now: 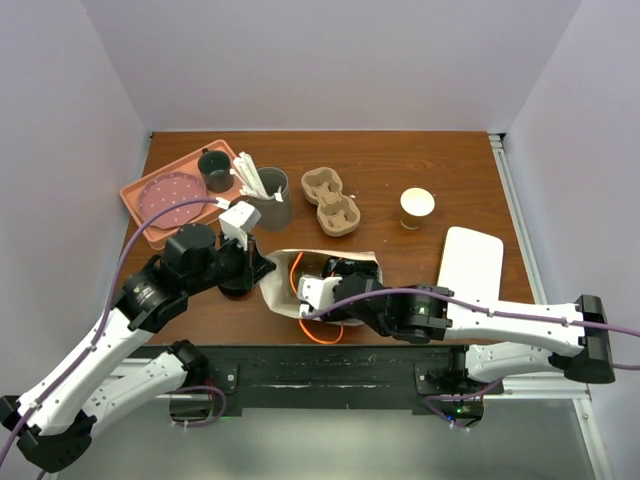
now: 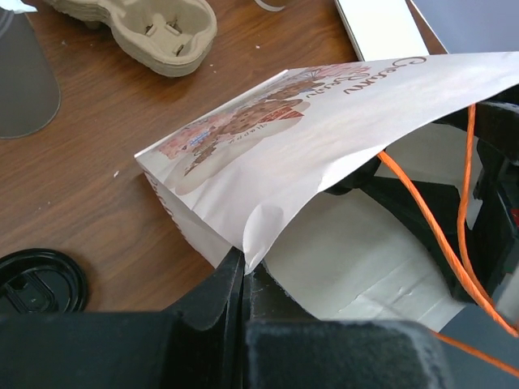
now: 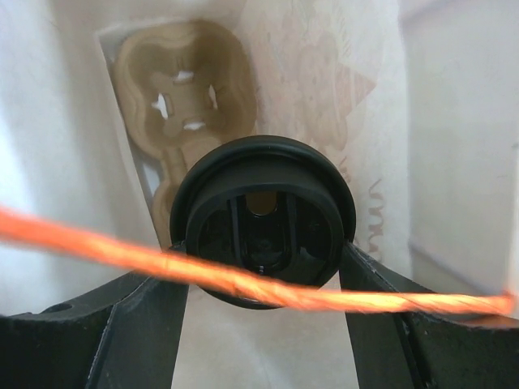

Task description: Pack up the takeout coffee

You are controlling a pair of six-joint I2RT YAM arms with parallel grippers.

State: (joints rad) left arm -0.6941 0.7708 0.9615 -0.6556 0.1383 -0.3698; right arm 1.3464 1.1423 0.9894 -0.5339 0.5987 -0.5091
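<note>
L hand (image 2: 243, 266) pinched shut on paper bag (image 2: 324, 138) rim; R hand (image 3: 261, 243) inside bag, clamped on black lid (image 3: 263, 215).

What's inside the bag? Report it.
The right pincer, gripping a black lid, with an orange cord crossing it. Behind the lid, deeper in the bag, a cardboard cup carrier is partly hidden.

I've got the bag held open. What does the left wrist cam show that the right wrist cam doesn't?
Left wrist only: the left gripper pinched shut on the mouth edge of the paper bag, the bag's printed outside, and a spare lid lying on the table.
Right wrist only: the black lid gripped between the fingers of the right gripper, inside the bag.
Both: the bag, the orange cable and the cardboard cup carrier.
The takeout coffee appears in neither, only from above.
</note>
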